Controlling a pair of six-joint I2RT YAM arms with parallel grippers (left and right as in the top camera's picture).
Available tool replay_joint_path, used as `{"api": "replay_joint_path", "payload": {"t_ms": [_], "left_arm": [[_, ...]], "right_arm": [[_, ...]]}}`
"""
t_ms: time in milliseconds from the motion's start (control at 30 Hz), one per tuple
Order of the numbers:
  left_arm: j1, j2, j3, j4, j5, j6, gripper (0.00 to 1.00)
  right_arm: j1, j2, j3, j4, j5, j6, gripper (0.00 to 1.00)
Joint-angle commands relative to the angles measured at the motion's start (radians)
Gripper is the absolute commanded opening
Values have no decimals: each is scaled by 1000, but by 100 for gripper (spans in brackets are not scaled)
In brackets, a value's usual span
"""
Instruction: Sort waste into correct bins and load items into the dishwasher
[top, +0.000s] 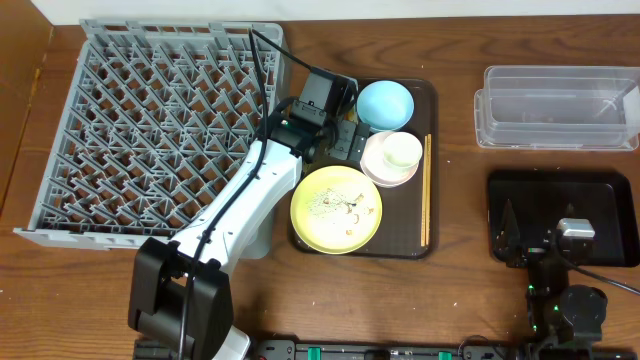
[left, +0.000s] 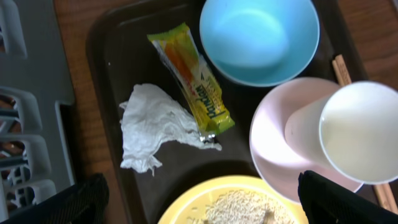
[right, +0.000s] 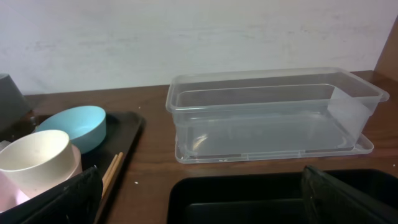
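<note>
A crumpled white tissue (left: 155, 127) and a yellow-green snack wrapper (left: 193, 78) lie on the brown serving tray (top: 420, 95); my left arm hides them in the overhead view. My left gripper (left: 199, 208) (top: 338, 130) is open and empty, hovering above them. The yellow plate (top: 336, 208) holds rice scraps (left: 239, 208). The light blue bowl (top: 385, 103), the cream cup (top: 400, 150) standing in the pinkish bowl (top: 380, 172) and the chopsticks (top: 426, 190) are on the same tray. My right gripper (top: 527, 243) (right: 205, 202) is open and empty over the black tray (top: 600, 190).
The grey dish rack (top: 150, 120) stands at the left with nothing in it. The clear tub (top: 558, 107) stands at the back right, behind the black tray (right: 249, 199), and holds nothing. Bare wood lies between the serving tray and the bins.
</note>
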Motion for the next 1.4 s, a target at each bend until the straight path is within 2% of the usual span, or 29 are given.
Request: {"api": "replay_joint_path", "payload": {"t_ms": [0, 333, 667, 867, 1000, 1100, 1367], "left_arm": [[-2, 1, 20, 21, -6, -23, 98], [-4, 2, 20, 50, -5, -24, 98], [-4, 86, 20, 188, -11, -56, 98], [-4, 172, 20, 250, -125, -56, 98], [-4, 196, 20, 254, -125, -57, 99], [-4, 224, 19, 244, -126, -57, 92], [-4, 290, 19, 245, -126, -57, 88]], "right_arm": [[-7, 0, -1, -4, 0, 4, 99], [-7, 0, -1, -4, 0, 4, 99], [-7, 0, -1, -4, 0, 4, 99], [-7, 0, -1, -4, 0, 4, 99], [-7, 0, -1, -4, 0, 4, 99], [-7, 0, -1, -4, 0, 4, 99], [-7, 0, -1, -4, 0, 4, 99]]}}
